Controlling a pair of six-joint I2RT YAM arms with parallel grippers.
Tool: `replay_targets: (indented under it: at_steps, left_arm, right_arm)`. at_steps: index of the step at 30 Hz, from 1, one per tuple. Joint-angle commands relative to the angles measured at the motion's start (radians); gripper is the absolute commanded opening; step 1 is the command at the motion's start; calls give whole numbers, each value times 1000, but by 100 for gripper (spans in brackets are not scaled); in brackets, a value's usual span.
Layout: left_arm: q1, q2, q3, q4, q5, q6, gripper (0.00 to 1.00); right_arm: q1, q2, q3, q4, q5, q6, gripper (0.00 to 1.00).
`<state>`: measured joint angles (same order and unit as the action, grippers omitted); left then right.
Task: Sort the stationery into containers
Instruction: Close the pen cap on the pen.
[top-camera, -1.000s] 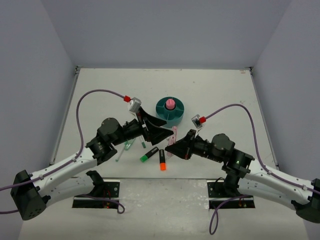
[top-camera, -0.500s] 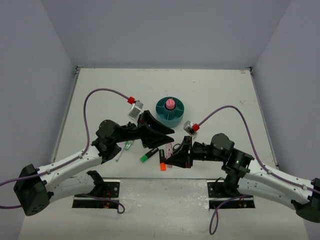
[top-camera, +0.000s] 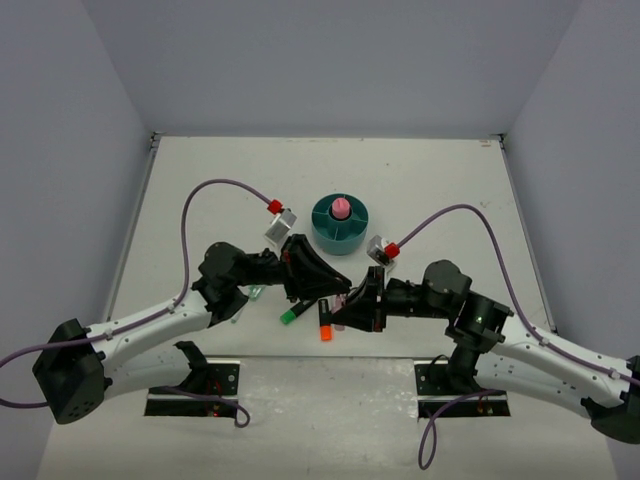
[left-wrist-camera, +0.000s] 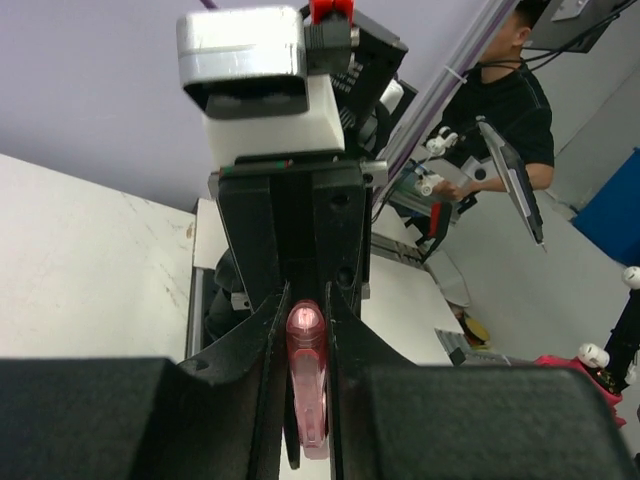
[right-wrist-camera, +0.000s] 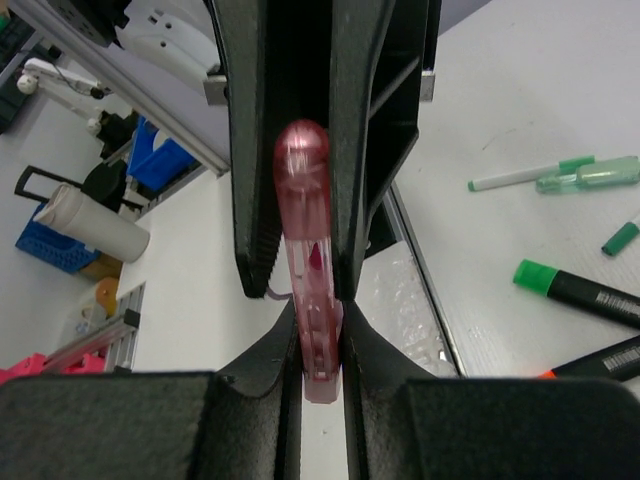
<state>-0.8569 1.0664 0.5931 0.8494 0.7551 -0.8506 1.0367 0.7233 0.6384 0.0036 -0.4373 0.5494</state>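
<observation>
Top camera fixed high at the near edge, looking down and forward over the whole desk (top-camera: 450, 180), left wrist camera just behind the left hand (left-wrist-camera: 305, 315), right wrist camera just behind the right hand (right-wrist-camera: 320, 345), facing each other, very close, both showing one pink highlighter (left-wrist-camera: 308, 400).

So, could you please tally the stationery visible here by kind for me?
Highlighters: 3 (pink highlighter, green highlighter, orange highlighter)
Pens: 2 (white pen, pale green pen)
Glue stick: 1
Green-tipped item, cut off by the frame: 1
Total: 7
</observation>
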Motion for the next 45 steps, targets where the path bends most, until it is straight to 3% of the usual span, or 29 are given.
replay_targets:
  at_steps: [1,12,17,22,27,28,29,30,32,35,45]
  left_arm:
    - [-21,-13,-32,26,27,8,0]
    - [-87,-11,-126,-8,-19,49,0]
    - [-117,-7,-149,-12,-32,62,0]
    - [-117,-81,-154,-55,-80,76,0]
    - [-117,-113,-119,-119,-105,103,0]
    - [-117,-113,-111,-130,-117,106,0]
    - [-117,-114,-105,-141,-139,108,0]
    - [-119,-119,-100,-151,-166,108,0]
    - [-117,-142,-83,-219,-269,121,0]
    - [-117,-174,-54,-314,-369,142,0]
    - [-117,-204,-20,-346,-382,162,0]
  right_arm:
    - [0,4,142,-29,163,-13,0]
    - [-18,168,557,-180,276,-144,0]
    - [-47,251,685,-206,171,-167,0]
    - [-47,248,592,-167,50,-151,5]
    - [-47,187,457,-121,104,-113,5]
    - [-47,177,443,-112,109,-108,12]
    - [-47,169,432,-109,106,-103,24]
    - [-47,159,424,-107,104,-97,51]
    - [-47,150,385,-97,87,-86,64]
    - [-47,135,334,-104,80,-85,69]
    - [-47,38,190,-161,166,-72,64]
